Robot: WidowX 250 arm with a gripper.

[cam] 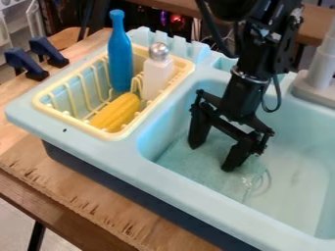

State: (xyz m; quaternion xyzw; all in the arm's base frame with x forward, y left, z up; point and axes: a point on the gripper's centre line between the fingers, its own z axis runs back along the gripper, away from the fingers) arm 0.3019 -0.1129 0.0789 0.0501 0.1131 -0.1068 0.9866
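1. Nearest is a brown wooden surface (72, 215), with a pale blue plastic toy sink (131, 152) standing on it. The sink's near wall is close to the cloth, so the jaws would do best to keep off it.

2. Inside the deep part of the sink is the soft, pale blue-green cloth (203, 171). It looks thin and lies mostly flat on the bottom. A flat cloth seems hard to grab, so a small bunched bit should give a better grip.

3. Right over the cloth is the black two-finger gripper (213, 156). Its jaws are spread wide and pinch nothing. I cannot tell if the tips touch the cloth. For a good pinch, both tips should go down level and press softly, then come together slowly so the cloth bunches up. Pushing too hard could scrape the bottom; staying too high could miss the cloth.

4. To one side is a cream-yellow plastic dish rack (67, 117) with a yellow toy corn cob (116, 112) lying in it. A white bottle with a round silver top (157, 68) and a tall blue bottle (120, 56) stand there too. Slow, small moves should keep the arm from bumping them.
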